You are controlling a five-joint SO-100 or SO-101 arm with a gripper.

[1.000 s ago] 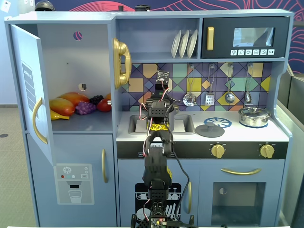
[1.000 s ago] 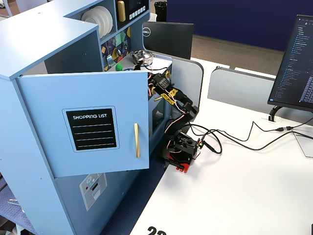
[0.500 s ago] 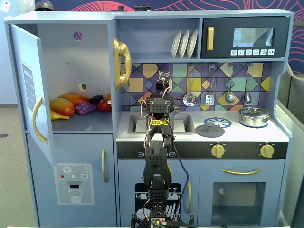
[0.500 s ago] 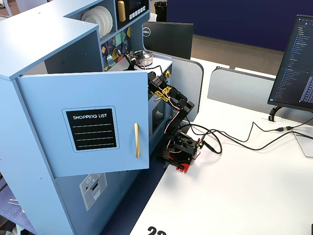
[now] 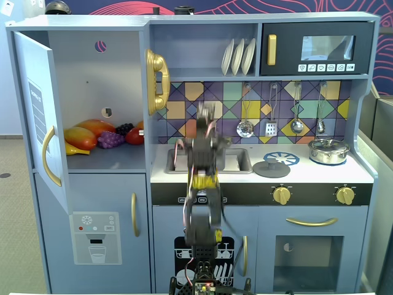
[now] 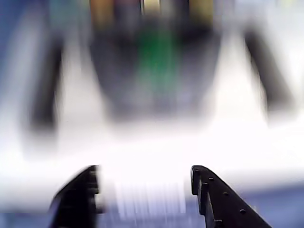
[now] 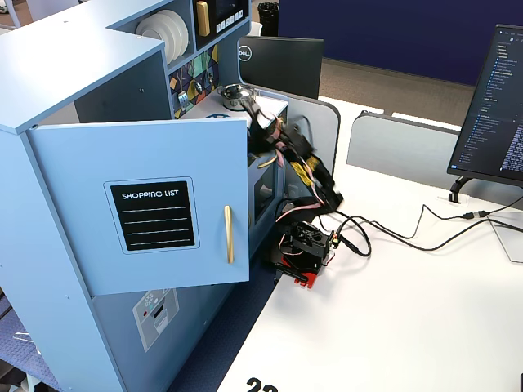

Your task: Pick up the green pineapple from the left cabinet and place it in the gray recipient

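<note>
Two fingers of the hand (image 6: 145, 173) apart, nothing between. Green smear, likely the green pineapple (image 6: 156, 57), far ahead inside a blurred dark shape, probably the gray recipient (image 6: 118, 80); seemingly released there. Left cabinet (image 5: 37, 74) door open for reach; purple grapes (image 5: 110, 139) inside, no pineapple visible.

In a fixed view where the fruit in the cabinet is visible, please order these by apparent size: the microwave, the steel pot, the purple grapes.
1. microwave, clearly the largest.
2. steel pot.
3. purple grapes, somewhat smaller than the pot in this view.
</note>
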